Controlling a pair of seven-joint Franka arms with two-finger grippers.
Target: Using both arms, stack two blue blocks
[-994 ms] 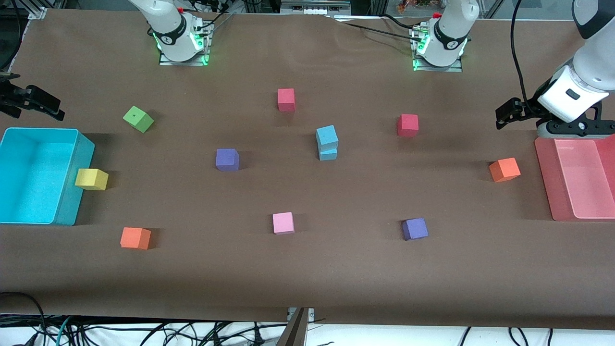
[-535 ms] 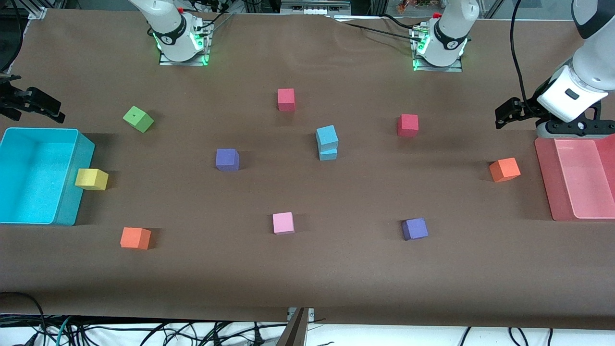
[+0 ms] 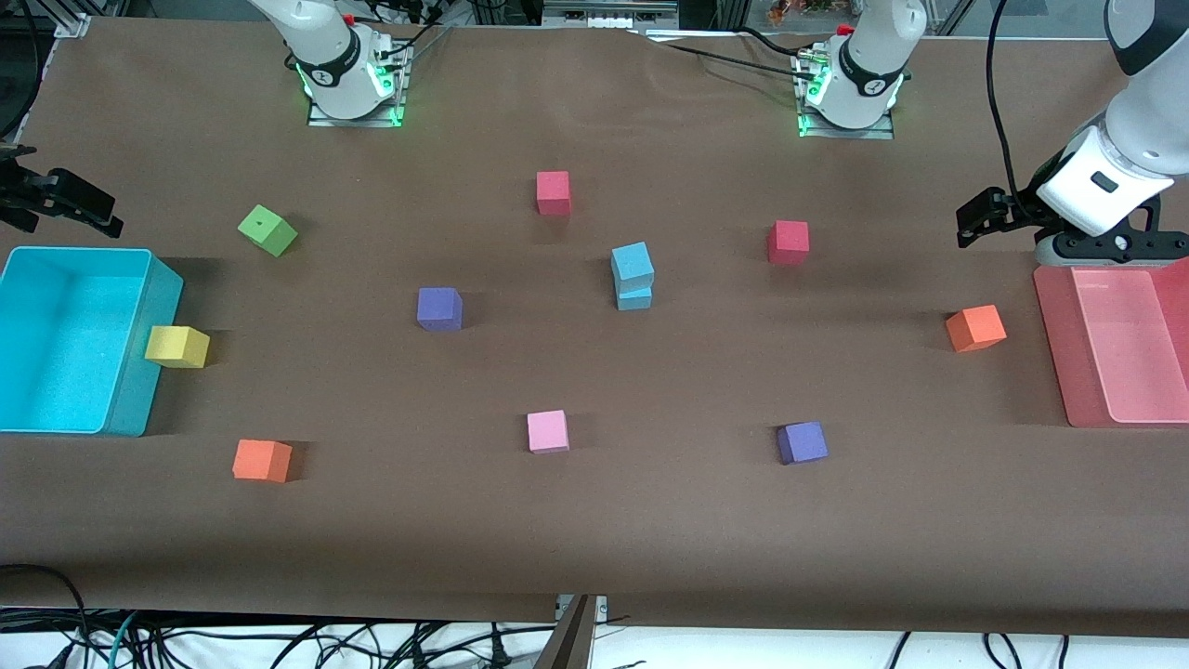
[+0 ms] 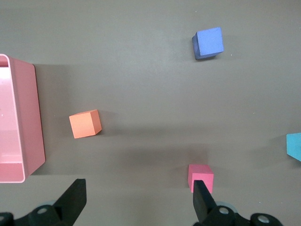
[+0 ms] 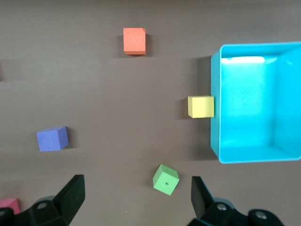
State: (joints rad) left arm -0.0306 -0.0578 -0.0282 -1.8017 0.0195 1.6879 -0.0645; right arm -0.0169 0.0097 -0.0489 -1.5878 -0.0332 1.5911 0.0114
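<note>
Since 1 second ago both arms have stayed still; no cube moved. The 2 blue blocks (image 3: 633, 275) sit stacked mid-table. The left gripper (image 4: 138, 200), fingers spread, hangs beside the pink bin (image 4: 19, 122). The right gripper (image 5: 136, 197), also spread, hangs beside the cyan bin (image 5: 249, 153); only its wrist view shows both fingers.
</note>
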